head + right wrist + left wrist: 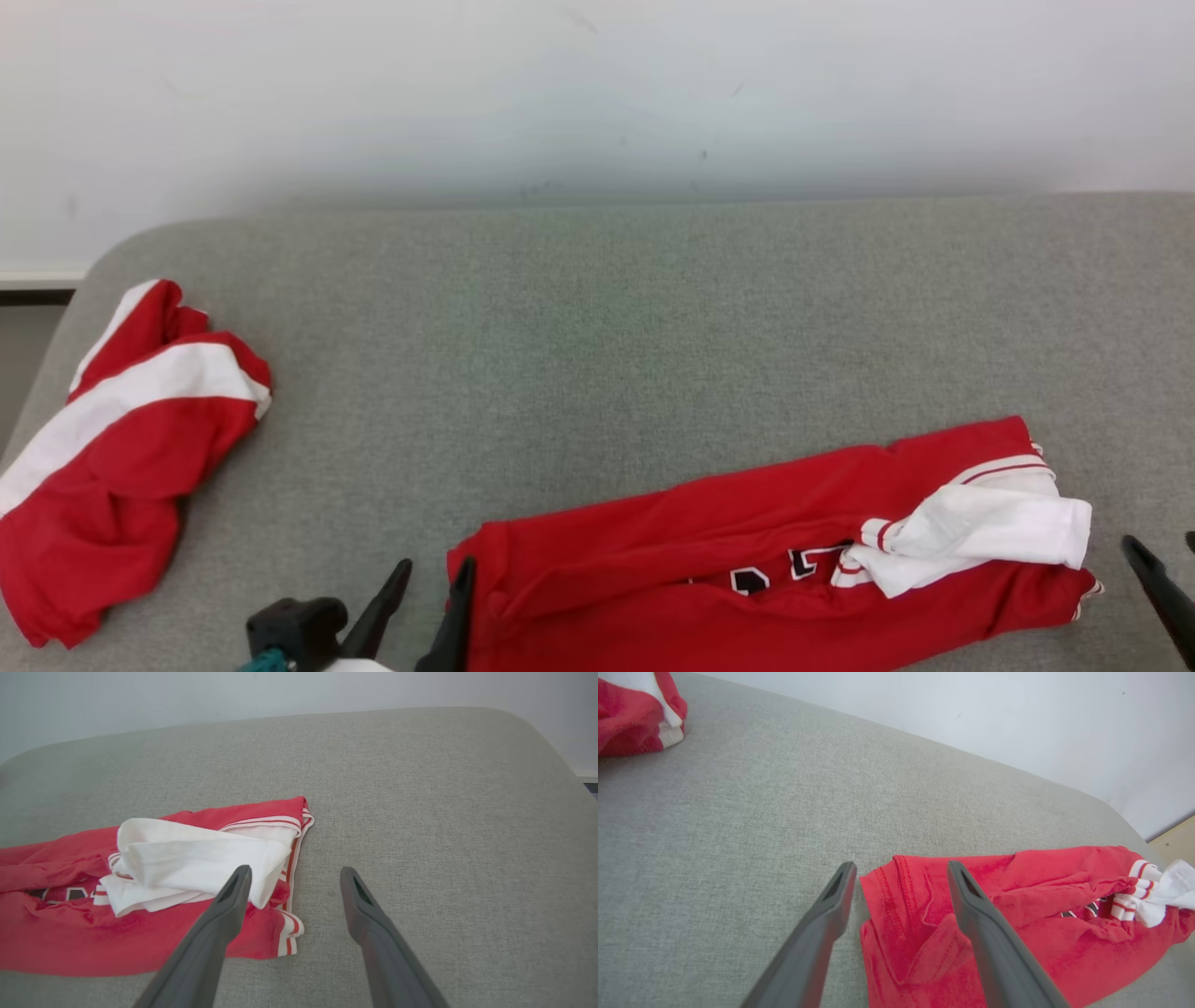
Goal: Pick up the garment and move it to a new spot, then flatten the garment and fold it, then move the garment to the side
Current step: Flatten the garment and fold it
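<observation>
Cushion (597, 327), grey and woven, spreads across my head view, backed by a white wall (597, 93). The garment (747, 560), a red jersey, lies along the near edge of the cushion, right of centre, stretched in a long, loosely folded band with dark lettering partly buried in a crease. A second red-and-white garment (121, 439) sits bunched at the cushion's far left, well apart from the first. A white sleeve (990, 527) with red-striped trim lies rumpled over the jersey's right end. At my lower left, the left gripper (435, 565) stands with its fingers spread at the jersey's left end. My left wrist view shows one finger over bare cushion and the other over the red hem, the hem's corner between them, nothing pinched. At my lower right, the right gripper (1162, 543) hangs just beyond the jersey's right end. Its wrist view shows the fingers likewise spread wide, one over the edge of the white sleeve, the other over bare cushion, holding nothing.
</observation>
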You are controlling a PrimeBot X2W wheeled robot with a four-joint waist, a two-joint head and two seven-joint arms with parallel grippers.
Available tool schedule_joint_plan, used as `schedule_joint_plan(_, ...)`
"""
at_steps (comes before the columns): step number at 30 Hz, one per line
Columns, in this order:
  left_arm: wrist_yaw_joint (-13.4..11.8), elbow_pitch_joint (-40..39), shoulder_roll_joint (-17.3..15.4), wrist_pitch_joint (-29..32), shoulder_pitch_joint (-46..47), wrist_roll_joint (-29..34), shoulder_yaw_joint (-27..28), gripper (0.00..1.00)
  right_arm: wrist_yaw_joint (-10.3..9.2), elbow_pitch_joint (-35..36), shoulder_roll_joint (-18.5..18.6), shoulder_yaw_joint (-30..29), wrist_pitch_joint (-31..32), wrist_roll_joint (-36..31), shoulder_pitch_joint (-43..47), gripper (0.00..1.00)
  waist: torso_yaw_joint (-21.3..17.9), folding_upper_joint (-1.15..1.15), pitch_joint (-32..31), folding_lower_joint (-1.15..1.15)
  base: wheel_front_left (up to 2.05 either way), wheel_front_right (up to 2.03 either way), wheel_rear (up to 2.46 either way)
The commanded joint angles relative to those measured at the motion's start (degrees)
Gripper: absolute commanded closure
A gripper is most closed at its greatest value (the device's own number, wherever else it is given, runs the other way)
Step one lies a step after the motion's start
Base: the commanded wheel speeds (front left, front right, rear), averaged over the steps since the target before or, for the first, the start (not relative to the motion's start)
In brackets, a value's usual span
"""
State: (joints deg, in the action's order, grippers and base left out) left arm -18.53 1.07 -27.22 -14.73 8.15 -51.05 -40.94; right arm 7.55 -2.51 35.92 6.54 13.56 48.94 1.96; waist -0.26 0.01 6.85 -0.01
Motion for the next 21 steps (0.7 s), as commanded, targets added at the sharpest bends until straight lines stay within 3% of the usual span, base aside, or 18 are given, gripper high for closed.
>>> schedule_joint_plan(1,-0.27,-0.1,0.39,-0.33,-1.07,0.66,0.57,0.0,-0.13,0.01,-0.1,-0.48,0.03,0.03,0.85,0.0,0.1,-0.01,-0.63,0.01,0.0,0.0,0.0)
schedule_joint_plan(4,-1.05,-2.51,3.23,-0.42,-3.11,8.39,6.21,0.0,-0.13,-0.17,-1.51,-3.3,0.41,-0.78,2.01,0.0,0.28,-0.01,-1.68,0.01,0.0,0.0,0.0)
schedule_joint_plan(8,0.08,-4.43,7.89,-0.38,-7.78,18.33,12.43,0.0,-0.13,0.4,-3.48,-5.07,1.83,-1.47,2.48,0.0,0.39,-0.01,-2.33,0.01,0.0,0.0,0.0)
schedule_joint_plan(12,3.26,-4.03,12.38,-0.39,-11.7,24.5,17.06,0.0,-0.13,0.53,-5.15,-5.27,3.62,-2.63,1.52,0.0,0.44,-0.01,-2.82,0.01,0.0,0.0,0.0)
schedule_joint_plan(21,11.44,-0.79,19.61,-0.4,-14.19,31.81,24.38,0.0,-0.13,-2.4,-8.07,-2.33,8.81,-7.24,-5.35,0.0,0.95,-0.01,-1.8,0.01,0.0,0.0,0.0)
